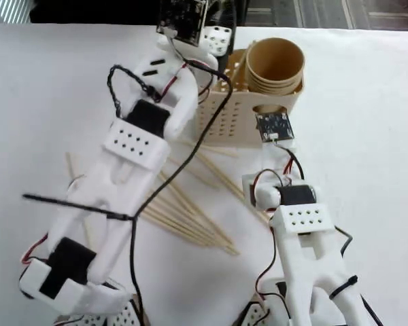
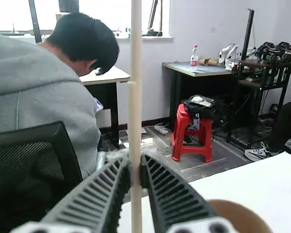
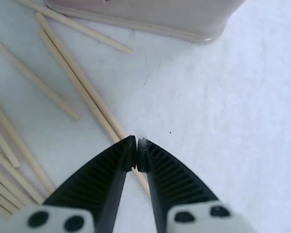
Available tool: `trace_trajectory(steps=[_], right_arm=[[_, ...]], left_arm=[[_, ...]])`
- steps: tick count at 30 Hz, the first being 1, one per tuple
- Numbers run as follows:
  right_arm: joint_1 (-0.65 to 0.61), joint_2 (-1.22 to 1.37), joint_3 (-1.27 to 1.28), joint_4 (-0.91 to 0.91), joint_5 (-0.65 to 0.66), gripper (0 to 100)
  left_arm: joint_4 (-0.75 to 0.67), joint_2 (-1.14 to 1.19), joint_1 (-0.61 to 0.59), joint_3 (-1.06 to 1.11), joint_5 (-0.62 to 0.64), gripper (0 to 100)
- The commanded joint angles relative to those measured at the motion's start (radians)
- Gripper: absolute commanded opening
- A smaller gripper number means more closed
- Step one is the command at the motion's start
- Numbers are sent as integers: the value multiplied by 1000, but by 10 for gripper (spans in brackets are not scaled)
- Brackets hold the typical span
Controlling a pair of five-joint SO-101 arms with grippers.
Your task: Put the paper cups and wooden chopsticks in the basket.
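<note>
So the left gripper has its fingers clamped on a single chopstick, which stands straight up between them, over by the basket. The paper cups sit nested in a stack in one end of that basket. A bunch of loose chopsticks lie fanned out on the worktop between the two arms, just in front of the basket. The right gripper hangs low over them, fingers pressed together, with nothing between them as far as I can see.
</note>
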Motion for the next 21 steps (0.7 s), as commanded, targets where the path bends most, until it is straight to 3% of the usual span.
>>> trace_trajectory(steps=[1, 7, 15, 21], right_arm=[[5, -28, -6, -15, -2, 18], [4, -28, -6, -15, -2, 18], [4, -28, -6, -15, -2, 18], [5, -28, -6, -15, -2, 18]], left_arm=[[-20, 2, -48, 17, 52, 24], [166, -56, -64, 61, 64, 144], [301, -194, -85, 61, 60, 139], [525, -375, -140, 71, 55, 138]])
